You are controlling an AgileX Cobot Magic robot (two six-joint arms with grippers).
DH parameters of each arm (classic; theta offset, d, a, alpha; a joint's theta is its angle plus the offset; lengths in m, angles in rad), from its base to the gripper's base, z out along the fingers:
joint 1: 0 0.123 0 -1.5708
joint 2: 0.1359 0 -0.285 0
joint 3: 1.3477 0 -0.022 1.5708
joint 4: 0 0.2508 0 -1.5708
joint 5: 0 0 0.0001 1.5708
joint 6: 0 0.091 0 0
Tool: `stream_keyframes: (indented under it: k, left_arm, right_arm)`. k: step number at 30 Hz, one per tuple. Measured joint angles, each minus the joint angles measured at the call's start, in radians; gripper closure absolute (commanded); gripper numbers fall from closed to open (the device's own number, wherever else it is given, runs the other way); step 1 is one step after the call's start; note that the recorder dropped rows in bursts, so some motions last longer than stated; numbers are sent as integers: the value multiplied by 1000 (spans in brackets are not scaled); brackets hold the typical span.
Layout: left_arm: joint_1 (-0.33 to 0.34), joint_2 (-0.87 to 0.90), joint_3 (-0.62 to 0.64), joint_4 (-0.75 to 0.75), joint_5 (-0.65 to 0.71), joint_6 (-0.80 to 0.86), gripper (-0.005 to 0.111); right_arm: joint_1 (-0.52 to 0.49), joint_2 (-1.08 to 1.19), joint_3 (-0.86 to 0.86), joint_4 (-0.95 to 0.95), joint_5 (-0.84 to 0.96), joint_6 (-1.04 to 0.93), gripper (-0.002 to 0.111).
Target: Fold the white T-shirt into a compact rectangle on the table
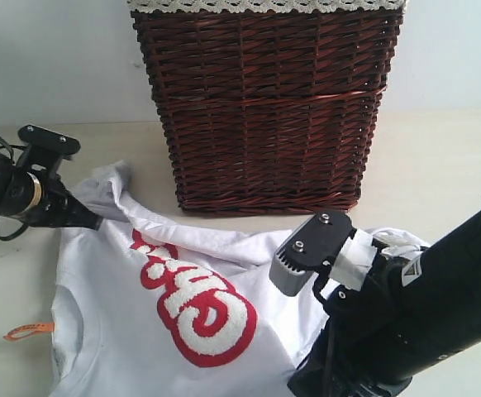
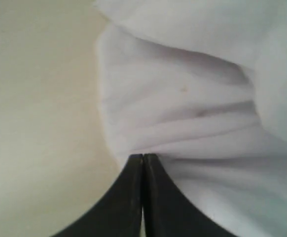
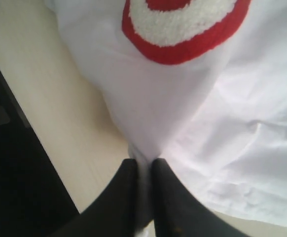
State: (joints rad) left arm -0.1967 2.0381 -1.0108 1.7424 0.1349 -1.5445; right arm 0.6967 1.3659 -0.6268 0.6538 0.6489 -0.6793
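Observation:
The white T-shirt (image 1: 116, 289) lies rumpled on the table (image 1: 439, 165) in front of the basket, its red-outlined lettering (image 1: 199, 306) facing up. At the shirt's far left edge, my left gripper (image 1: 94, 222) is shut, and in the left wrist view creases in the cloth (image 2: 193, 128) run into its closed tips (image 2: 143, 156). My right gripper (image 3: 144, 162) holds a bunched fold of the shirt (image 3: 148, 98) near the table's front edge, just below the lettering (image 3: 183, 29). In the exterior view that gripper's fingertips are at the bottom edge of the picture.
A dark brown wicker basket (image 1: 265, 107) with a lace-trimmed liner (image 1: 265, 5) stands right behind the shirt. An orange tag (image 1: 27, 332) sticks out by the collar at the left. Bare tabletop shows to the left and right of the basket.

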Motion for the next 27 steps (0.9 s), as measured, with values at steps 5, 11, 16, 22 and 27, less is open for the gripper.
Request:
stream_keyframes:
  k: [5, 11, 16, 22, 27]
  left_arm:
    - [19, 0, -29, -116, 96, 120, 107]
    - [22, -11, -43, -319, 34, 305, 107]
    - [22, -78, -30, -352, -236, 329, 107]
    - [17, -113, -22, -260, -349, 279, 107]
    - [17, -113, -19, -148, -345, 194, 107]
  right_arm:
    - [0, 1, 0, 2, -41, -4, 96]
    - [0, 1, 0, -5, -154, -6, 96]
    - [0, 2, 0, -82, -274, -8, 84]
    - [0, 2, 0, -104, -244, -8, 54]
    - [0, 2, 0, -102, -199, 4, 53]
